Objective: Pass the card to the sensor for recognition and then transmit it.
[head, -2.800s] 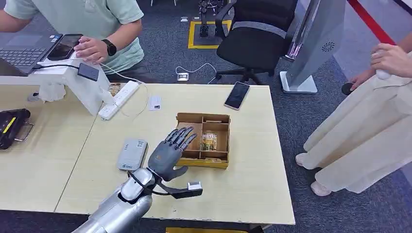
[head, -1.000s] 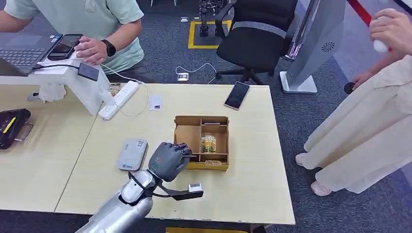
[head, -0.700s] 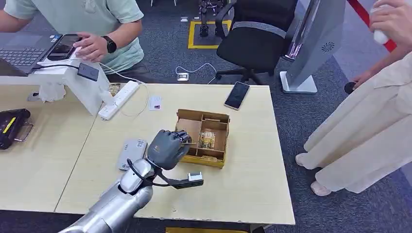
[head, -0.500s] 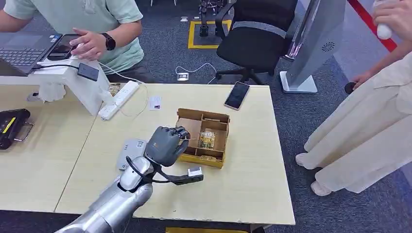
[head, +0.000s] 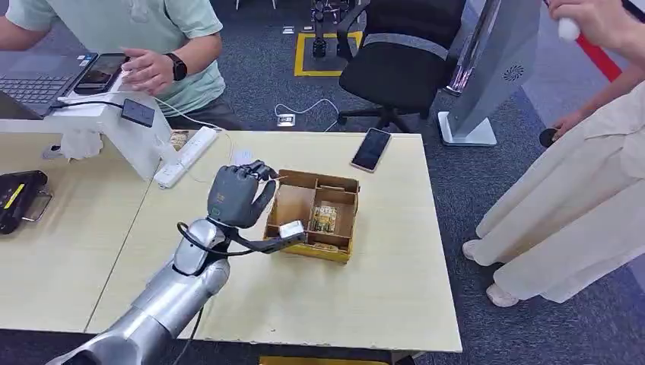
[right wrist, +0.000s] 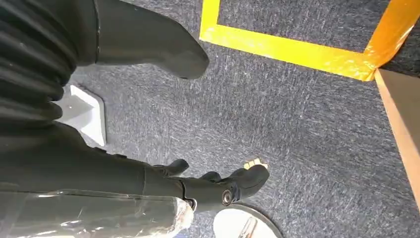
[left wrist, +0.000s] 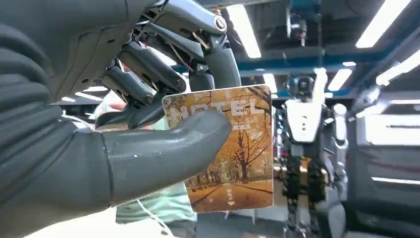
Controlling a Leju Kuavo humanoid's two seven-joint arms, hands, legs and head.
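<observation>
while raised, left hand [head: 237,196] pinches card [left wrist: 233,148] (autumn print).

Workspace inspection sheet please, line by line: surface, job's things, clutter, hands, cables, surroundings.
Surface: pale wooden table, a second one adjoining it.
Job's things: orange autumn-tree hotel card pinched in the left hand; more cards in the brown cardboard divided box; the card sensor is partly hidden behind the left arm.
Clutter: black smartphone, white power strip, small white card near it, black device.
Hands: left raised above the table beside the box, holding the card; right hand hangs over grey carpet.
Cables: white cable on the floor; a thin white one by the power strip.
Surroundings: seated person at a laptop, standing person, black office chair.
</observation>
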